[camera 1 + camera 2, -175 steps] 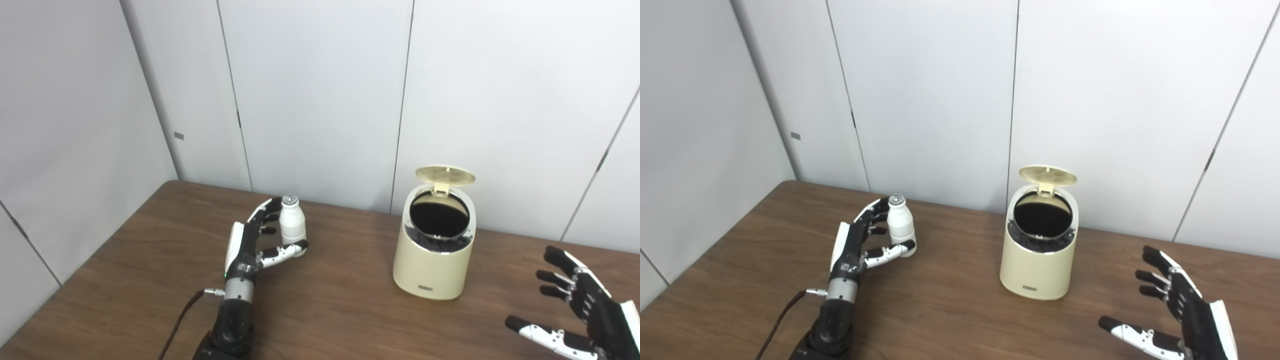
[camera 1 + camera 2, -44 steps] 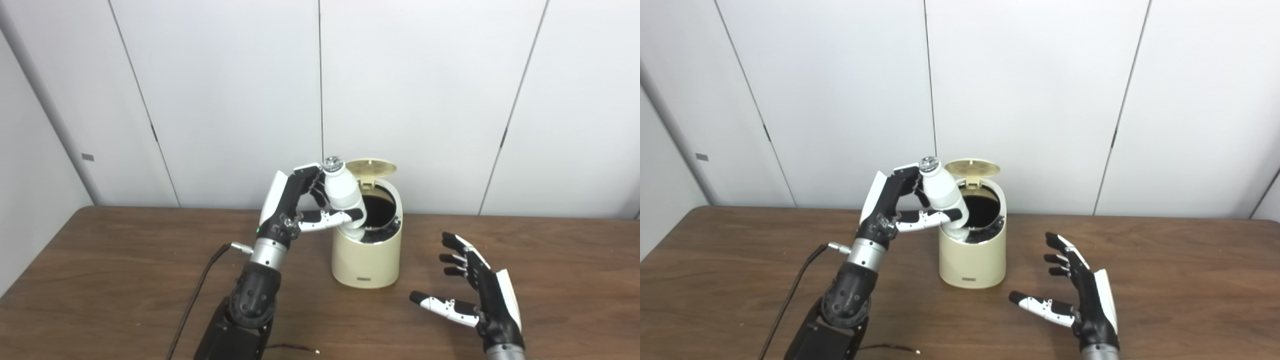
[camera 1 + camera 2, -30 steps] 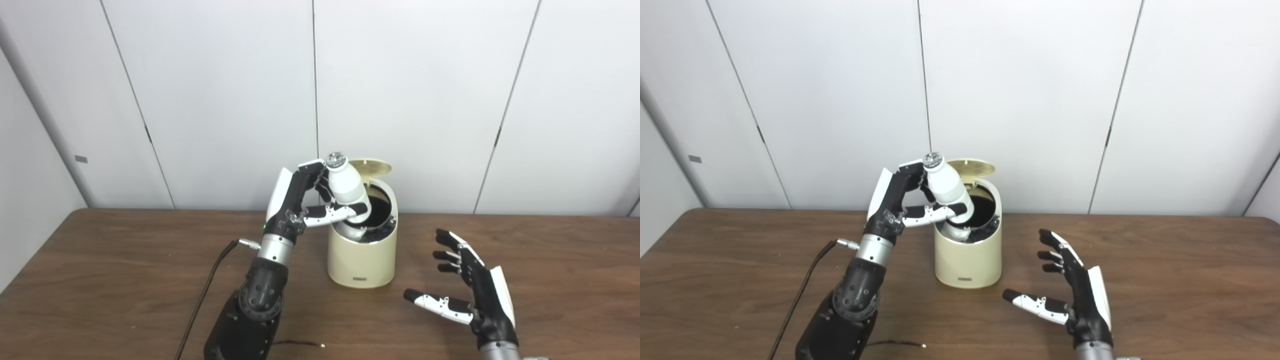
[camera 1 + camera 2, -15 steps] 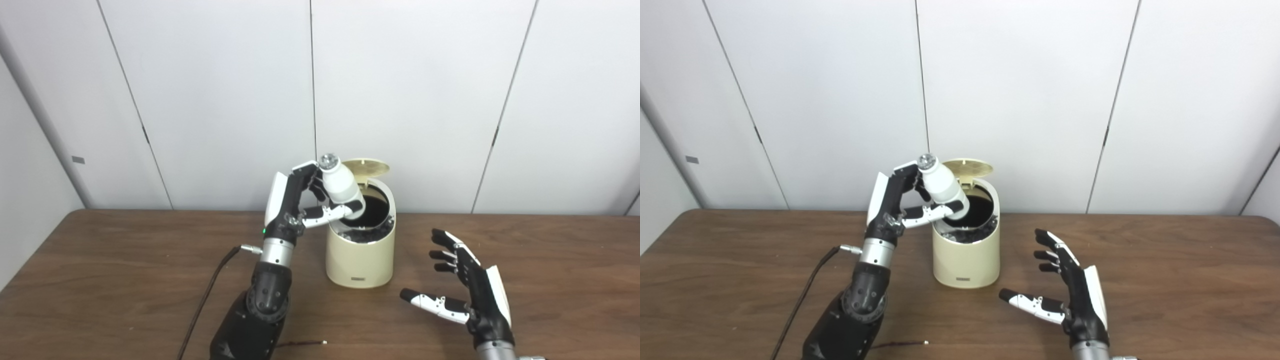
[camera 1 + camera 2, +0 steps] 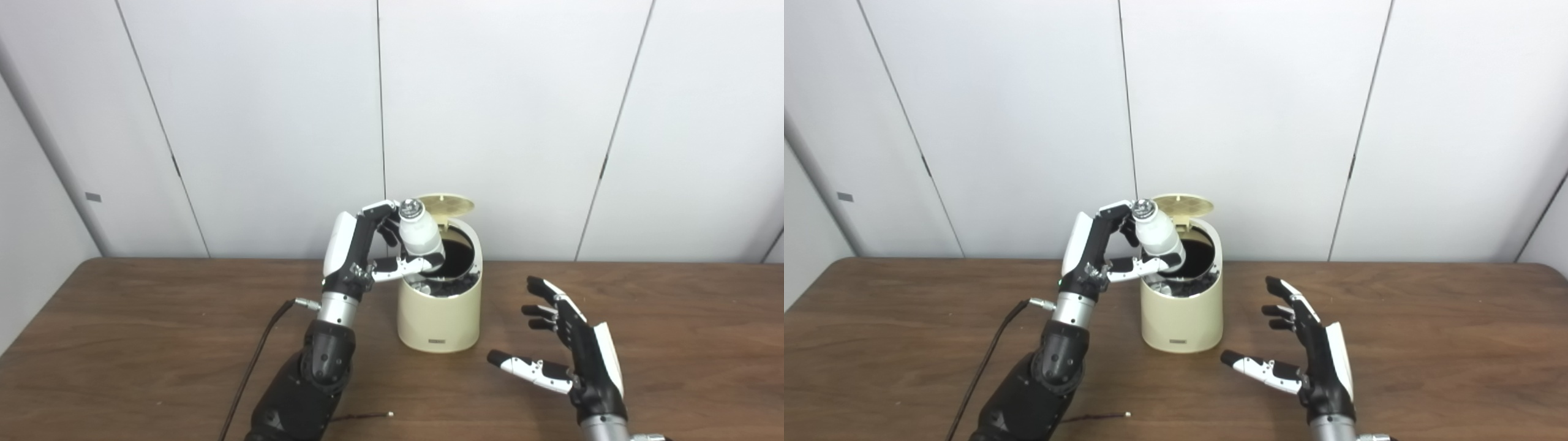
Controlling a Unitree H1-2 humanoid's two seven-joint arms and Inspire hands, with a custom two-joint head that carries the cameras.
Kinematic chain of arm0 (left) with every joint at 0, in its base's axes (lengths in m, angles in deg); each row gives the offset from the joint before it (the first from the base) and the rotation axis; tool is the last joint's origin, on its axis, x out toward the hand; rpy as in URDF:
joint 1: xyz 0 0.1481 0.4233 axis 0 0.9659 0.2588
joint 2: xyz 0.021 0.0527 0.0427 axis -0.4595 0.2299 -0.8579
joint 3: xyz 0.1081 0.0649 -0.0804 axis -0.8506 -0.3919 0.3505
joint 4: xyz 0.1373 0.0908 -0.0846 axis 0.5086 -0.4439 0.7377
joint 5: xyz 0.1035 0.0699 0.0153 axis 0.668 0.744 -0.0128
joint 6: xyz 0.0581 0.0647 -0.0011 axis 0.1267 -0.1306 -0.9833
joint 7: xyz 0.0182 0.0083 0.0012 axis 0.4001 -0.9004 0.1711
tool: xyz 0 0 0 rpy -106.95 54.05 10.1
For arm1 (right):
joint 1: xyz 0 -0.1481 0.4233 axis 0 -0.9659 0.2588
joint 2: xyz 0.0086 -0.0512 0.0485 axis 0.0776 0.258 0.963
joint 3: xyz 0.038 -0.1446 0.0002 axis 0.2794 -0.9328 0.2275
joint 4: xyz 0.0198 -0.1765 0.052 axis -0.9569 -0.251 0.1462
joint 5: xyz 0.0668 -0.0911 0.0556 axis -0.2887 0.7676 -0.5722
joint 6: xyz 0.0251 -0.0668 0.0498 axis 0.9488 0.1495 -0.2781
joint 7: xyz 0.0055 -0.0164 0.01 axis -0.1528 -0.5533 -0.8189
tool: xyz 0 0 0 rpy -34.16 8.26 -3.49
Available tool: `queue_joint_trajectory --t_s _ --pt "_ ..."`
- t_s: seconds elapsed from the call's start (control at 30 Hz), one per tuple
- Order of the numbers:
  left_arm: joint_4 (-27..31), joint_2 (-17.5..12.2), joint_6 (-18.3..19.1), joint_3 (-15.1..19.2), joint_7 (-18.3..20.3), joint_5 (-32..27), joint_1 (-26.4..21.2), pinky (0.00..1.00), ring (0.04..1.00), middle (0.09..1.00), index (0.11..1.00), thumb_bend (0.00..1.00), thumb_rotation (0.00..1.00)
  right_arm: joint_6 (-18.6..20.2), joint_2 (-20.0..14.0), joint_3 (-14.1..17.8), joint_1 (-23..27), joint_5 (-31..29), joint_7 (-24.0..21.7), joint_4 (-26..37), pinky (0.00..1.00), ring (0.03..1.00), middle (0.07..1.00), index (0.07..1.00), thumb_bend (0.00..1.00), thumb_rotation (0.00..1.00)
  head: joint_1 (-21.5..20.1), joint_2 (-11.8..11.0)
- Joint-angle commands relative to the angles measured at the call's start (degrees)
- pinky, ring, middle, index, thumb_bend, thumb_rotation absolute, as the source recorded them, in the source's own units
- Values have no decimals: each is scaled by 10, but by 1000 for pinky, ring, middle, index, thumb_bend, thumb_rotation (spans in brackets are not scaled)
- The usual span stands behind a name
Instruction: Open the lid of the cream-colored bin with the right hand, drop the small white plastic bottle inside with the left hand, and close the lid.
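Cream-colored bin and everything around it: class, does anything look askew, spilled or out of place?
Nothing is spilled or damaged. The small white plastic bottle is tilted, base toward the cream-colored bin, but the left hand holds it there over the opening. The round lid stands open. One loose thin wire lies on the brown wooden table.

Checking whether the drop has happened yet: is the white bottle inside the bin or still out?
Out. The bottle is tilted over the bin mouth, gripped by the left hand.
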Motion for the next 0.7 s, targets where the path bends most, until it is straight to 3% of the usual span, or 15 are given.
queue_joint_trajectory --t_s 0.0,0.23,0.3,0.67 --pt "1 -9 51 -6 32 13 -3 383 423 481 505 504 0 -27 3 0 15 -2 3 24 667 724 834 817 780 191 1 0" --pt "21 -19 82 -12 66 15 0 465 432 495 525 503 0 -31 4 0 15 0 6 22 662 718 830 817 784 194 2 2" --pt "26 -20 88 -12 71 14 0 488 518 487 517 518 0 -32 4 0 16 2 7 22 660 718 828 814 783 189 2 2" --pt "37 -19 91 -7 86 3 3 479 549 487 506 524 0 -31 5 0 17 -1 7 22 660 714 827 812 788 179 6 4"
